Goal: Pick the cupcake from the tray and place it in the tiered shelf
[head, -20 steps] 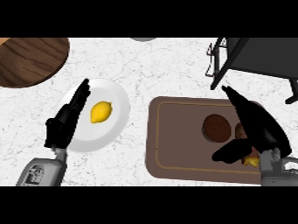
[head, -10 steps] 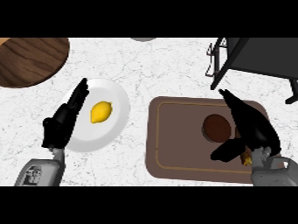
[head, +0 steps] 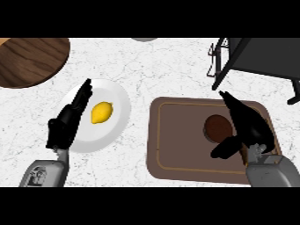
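Observation:
A dark brown cupcake [head: 217, 127] sits on the brown tray [head: 178, 149] at the right. My right hand [head: 248, 127] is right beside it on its right, fingers stretched out toward the far side and thumb low at the cupcake's near edge; the hand is open. The black tiered shelf [head: 269, 57] stands at the far right, beyond the tray. My left hand [head: 67, 123] rests open over the left rim of a white plate, fingers straight.
A white plate [head: 116, 132] with a yellow lemon [head: 100, 112] lies left of the tray. A round wooden board [head: 27, 61] is at the far left. A small grey object [head: 144, 39] shows at the far edge.
My right hand has shifted slightly toward the cupcake, with the thumb now nearer its near edge. The left hand has barely moved.

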Available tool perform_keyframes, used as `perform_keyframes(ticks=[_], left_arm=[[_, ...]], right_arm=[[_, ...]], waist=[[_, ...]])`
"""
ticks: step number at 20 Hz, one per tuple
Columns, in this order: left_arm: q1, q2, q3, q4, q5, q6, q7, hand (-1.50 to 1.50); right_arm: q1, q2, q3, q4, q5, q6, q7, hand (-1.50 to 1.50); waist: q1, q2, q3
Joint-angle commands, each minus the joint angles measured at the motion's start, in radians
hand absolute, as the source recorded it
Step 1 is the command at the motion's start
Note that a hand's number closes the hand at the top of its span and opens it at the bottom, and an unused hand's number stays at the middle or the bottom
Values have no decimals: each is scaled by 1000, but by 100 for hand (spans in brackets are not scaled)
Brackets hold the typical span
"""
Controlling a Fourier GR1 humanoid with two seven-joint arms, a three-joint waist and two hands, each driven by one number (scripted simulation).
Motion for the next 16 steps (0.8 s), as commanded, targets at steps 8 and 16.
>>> perform_keyframes(ticks=[8,16], left_arm=[[-45,27,57,-54,27,-51,76,0],[-41,-15,31,8,-17,-22,41,0]], right_arm=[[71,21,-9,27,50,-17,-113,-150],[61,23,29,83,100,51,-129,150]], waist=[[-2,0,0],[-3,0,0]])
